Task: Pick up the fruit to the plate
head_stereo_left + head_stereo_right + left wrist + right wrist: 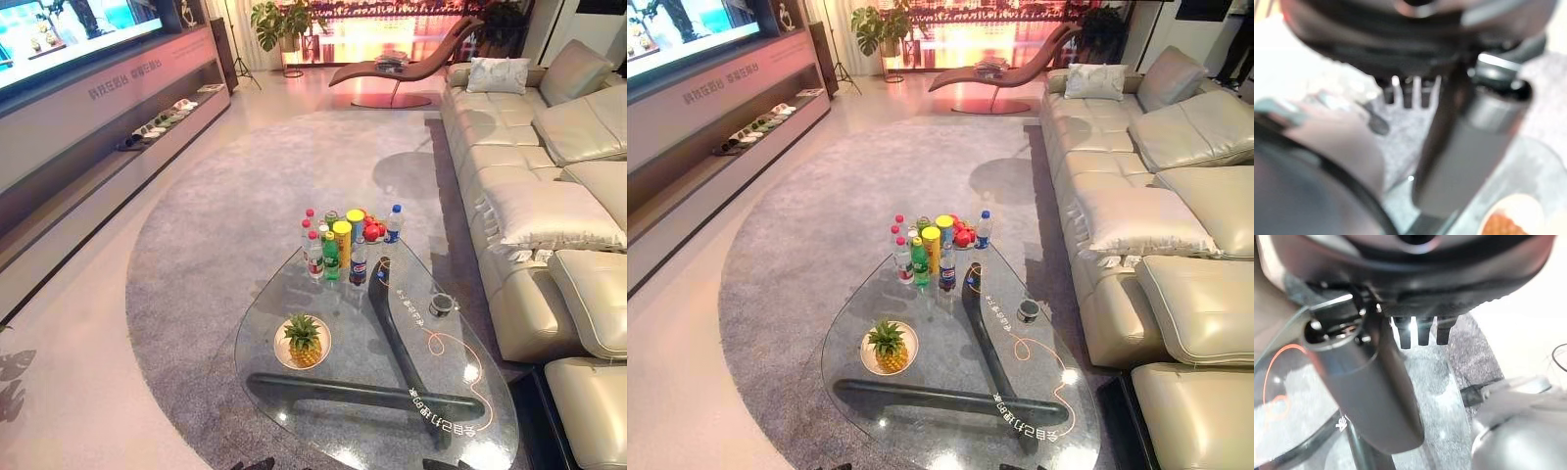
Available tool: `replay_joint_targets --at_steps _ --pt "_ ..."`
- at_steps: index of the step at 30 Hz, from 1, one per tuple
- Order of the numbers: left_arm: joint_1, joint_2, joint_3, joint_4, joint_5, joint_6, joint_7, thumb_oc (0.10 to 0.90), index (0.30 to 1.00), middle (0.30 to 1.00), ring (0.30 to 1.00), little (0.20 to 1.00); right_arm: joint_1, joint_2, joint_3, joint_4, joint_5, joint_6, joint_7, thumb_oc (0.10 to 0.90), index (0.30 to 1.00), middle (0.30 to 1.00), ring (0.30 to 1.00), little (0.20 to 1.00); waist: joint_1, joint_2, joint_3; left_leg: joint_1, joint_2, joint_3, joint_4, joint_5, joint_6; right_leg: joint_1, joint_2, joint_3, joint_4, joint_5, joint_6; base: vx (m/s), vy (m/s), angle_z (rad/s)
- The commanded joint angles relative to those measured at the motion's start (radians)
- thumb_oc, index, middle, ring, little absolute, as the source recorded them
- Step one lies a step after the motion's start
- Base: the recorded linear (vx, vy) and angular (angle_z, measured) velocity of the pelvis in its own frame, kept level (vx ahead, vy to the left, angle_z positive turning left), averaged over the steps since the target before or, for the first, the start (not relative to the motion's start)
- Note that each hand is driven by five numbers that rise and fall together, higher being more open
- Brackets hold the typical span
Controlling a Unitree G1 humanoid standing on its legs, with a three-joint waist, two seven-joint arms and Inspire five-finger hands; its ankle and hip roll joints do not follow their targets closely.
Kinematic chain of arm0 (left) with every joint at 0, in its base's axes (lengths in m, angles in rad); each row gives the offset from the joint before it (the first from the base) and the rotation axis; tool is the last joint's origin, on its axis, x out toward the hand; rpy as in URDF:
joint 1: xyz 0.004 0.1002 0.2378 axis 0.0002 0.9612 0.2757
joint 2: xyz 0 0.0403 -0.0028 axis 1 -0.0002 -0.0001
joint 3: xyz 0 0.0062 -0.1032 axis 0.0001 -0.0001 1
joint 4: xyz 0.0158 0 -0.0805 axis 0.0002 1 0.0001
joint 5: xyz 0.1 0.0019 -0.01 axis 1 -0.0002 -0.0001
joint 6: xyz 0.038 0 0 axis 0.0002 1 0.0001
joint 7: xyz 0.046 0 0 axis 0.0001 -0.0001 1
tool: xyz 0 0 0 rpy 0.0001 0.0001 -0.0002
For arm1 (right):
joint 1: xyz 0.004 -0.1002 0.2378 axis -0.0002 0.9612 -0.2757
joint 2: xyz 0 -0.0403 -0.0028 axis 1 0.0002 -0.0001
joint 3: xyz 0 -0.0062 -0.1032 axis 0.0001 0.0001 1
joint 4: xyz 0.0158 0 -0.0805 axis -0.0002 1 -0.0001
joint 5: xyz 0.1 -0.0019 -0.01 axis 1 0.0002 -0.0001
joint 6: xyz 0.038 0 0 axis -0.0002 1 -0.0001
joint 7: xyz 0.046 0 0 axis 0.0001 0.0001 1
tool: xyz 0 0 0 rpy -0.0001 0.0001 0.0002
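A pineapple stands upright on a small pale plate at the near left of the glass coffee table. Red fruits lie at the table's far end, behind a cluster of bottles. My left hand hangs above the table's near edge, fingers straight and holding nothing, with the plate's rim and the pineapple just past the thumb. My right hand hovers over the glass near the table's dark leg, also open and holding nothing.
Several drink bottles and a yellow can crowd the far end of the table. A small dark round dish sits at its right side. A cream sofa runs along the right, a low TV cabinet along the left.
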Motion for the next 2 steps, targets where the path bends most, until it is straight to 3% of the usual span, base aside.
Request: replay_joint_targets --at_steps 1,2 --pt "-0.067 0.003 0.024 0.043 0.020 -0.017 -0.036 0.800 0.900 0.900 0.900 0.900 -0.048 0.012 -0.021 0.029 0.000 -0.016 -0.044 0.800 0.900 0.900 0.900 0.900 0.002 -0.042 -0.001 0.018 -0.015 0.022 0.004 -0.065 -0.031 0.030 -0.063 0.021 -0.077 0.061 0.080 0.00 0.000 0.00" --pt "-0.067 0.004 0.019 0.044 0.033 -0.031 -0.033 0.800 0.900 0.900 0.900 0.900 -0.048 0.011 -0.022 0.032 -0.001 -0.011 -0.053 0.800 0.900 0.900 0.900 0.900 0.003 -0.042 -0.002 0.018 -0.015 0.022 0.004 -0.065 -0.031 0.030 -0.065 0.019 -0.077 0.061 0.081 0.00 0.000 0.00"
